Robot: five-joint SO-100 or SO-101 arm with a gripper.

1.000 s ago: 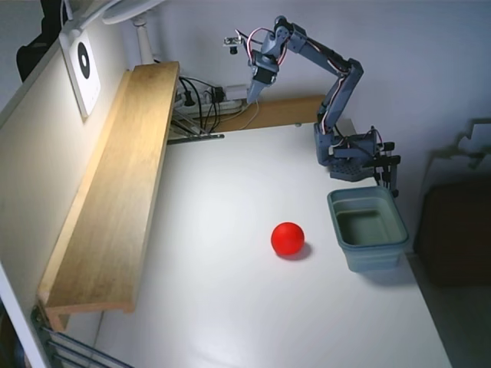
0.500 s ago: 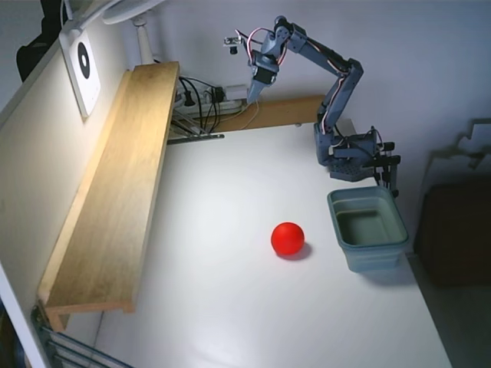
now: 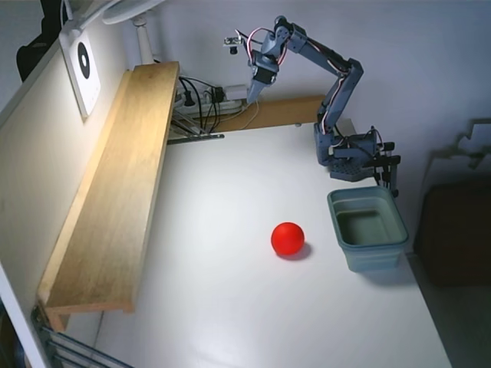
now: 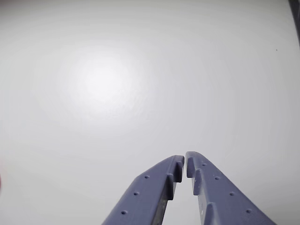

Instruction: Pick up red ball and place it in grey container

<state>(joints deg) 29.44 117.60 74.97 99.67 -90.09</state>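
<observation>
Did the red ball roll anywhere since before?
No. The red ball sits in the same spot on the table, just left of the grey container in the fixed view, not touching it.

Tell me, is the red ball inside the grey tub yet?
No, in the fixed view the red ball sits on the white table, beside the grey container, which looks empty.

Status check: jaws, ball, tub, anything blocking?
Gripper raised over bare table, jaws shut, empty. Red ball on the table, just left of the grey container in the fixed view. Container empty. Nothing in the way.
</observation>
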